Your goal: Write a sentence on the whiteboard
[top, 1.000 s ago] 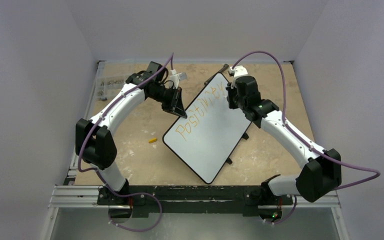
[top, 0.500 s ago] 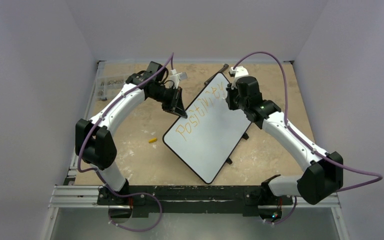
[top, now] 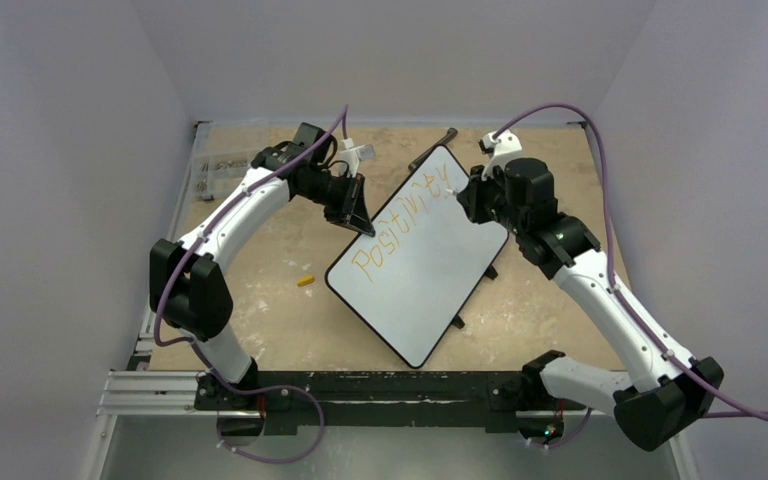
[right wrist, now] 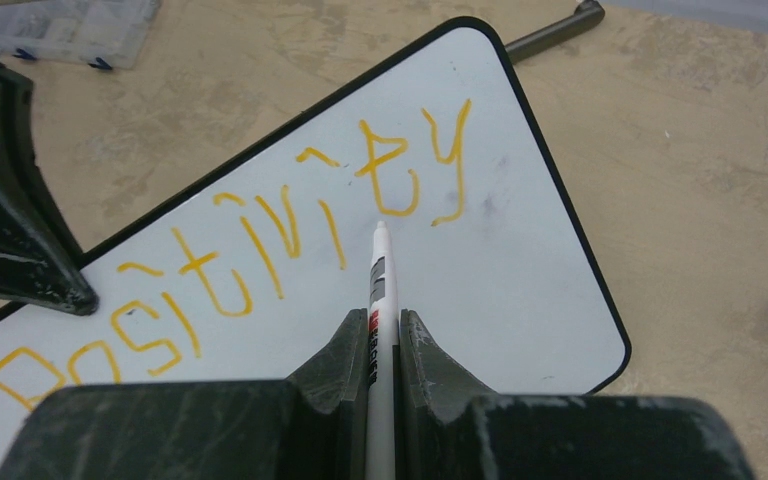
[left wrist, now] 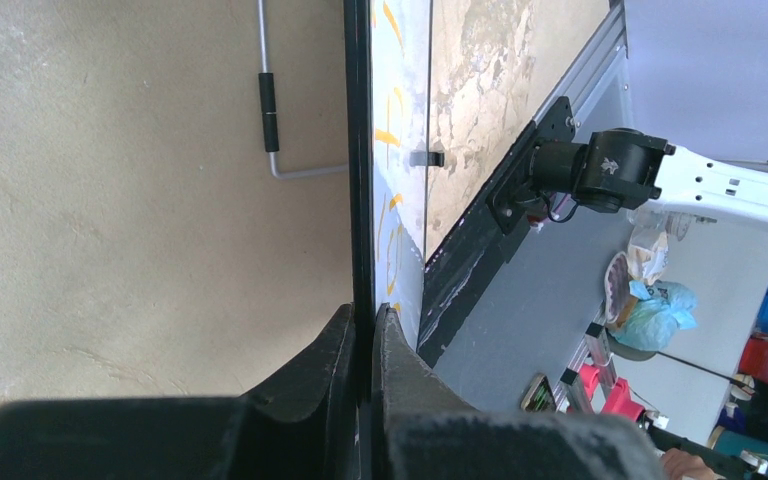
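The whiteboard (top: 430, 275) lies slanted across the table's middle, white with a thin black frame. The sentence (top: 400, 222) stands as one orange-yellow line reading "Positivity" (right wrist: 260, 235) along the board's upper left side. My left gripper (top: 360, 222) is shut on the board's left edge (left wrist: 360, 150), its jaws pinching the frame (left wrist: 363, 310). My right gripper (top: 467, 193) is shut on a white marker (right wrist: 380, 275), whose tip is lifted off the whiteboard near the "t" and "y". The right gripper (right wrist: 382, 318) hovers over the board's far corner.
A small yellow cap (top: 305, 281) lies on the table left of the board. A clear plastic box (top: 218, 165) sits at the back left. A dark rod (top: 432, 150) lies behind the board's top corner. Two black feet (top: 490, 271) stick out along its right edge.
The right arm has swung rightward, its elbow moving out and toward the near edge. Its wrist shifted slightly right by the end of the word. Left arm and board stayed put.
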Controlling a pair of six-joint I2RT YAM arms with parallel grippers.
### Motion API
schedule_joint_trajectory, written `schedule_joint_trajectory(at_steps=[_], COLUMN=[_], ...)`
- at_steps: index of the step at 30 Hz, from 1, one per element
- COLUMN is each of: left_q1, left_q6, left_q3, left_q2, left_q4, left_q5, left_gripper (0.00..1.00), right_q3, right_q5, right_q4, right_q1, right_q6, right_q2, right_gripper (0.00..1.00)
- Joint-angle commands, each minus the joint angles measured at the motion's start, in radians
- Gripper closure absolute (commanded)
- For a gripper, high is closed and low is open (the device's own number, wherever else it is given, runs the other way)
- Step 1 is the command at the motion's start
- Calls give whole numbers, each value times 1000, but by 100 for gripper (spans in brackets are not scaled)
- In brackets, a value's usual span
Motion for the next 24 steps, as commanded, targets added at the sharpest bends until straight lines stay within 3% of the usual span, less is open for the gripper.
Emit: schedule_joint_trajectory(at_steps=[1,13,24], left_q1=[-13,-15,-14], left_q6=[39,24,65], left_q3=[3,25,-20], left_q2=[-51,-46,-65], left_q4=[15,0,-15], left_q5=[-10,-27,-85], left_gripper=[100,100,100], right_q3=[-21,-125,-198], right_q5=[-94,-338,-458], right_q4=[-4,15,31], right_q1=[3,5,27], right_q6=[14,-24,-47], right_q2=[-67,-157,-165], right_gripper=[100,100,100])
